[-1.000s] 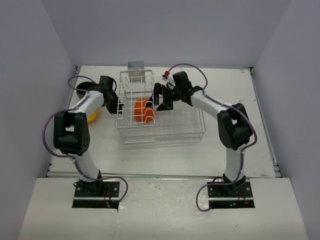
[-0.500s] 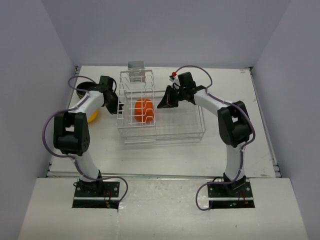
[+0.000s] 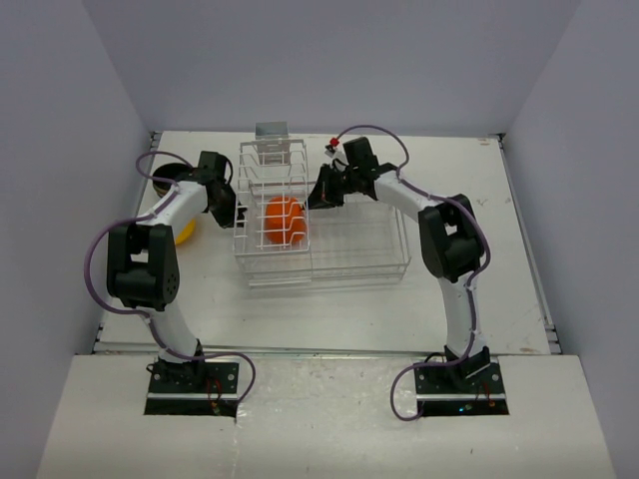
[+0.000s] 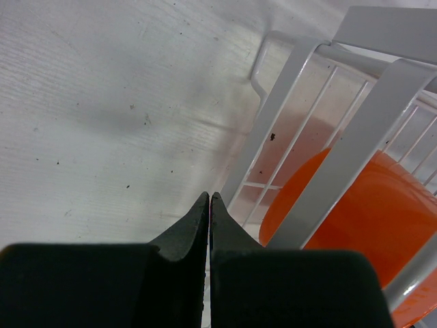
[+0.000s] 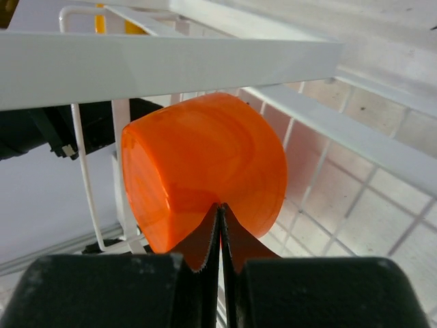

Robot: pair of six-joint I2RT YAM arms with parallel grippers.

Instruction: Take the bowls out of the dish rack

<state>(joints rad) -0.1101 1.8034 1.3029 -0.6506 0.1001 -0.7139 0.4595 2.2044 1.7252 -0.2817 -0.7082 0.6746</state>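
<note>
One white wire dish rack (image 3: 344, 269) sits mid-desk (image 3: 349, 309), a tall slotted section on the left joined to a low basket on the right. One orange-red bowl (image 3: 284, 222) stands on edge in the tall section; it is the only bowl seen in the rack. Two more bowls lie on the desk to the left: one yellow bowl (image 3: 188, 234) and one dark bowl (image 3: 166, 180), both partly hidden by the left arm. Two arms reach in. The left fingers (image 4: 191, 232) are clenched on nothing, just outside the rack's left wires. The right fingers (image 5: 201, 242) are also clenched empty, pointing at the orange-red bowl's underside from the right.
</note>
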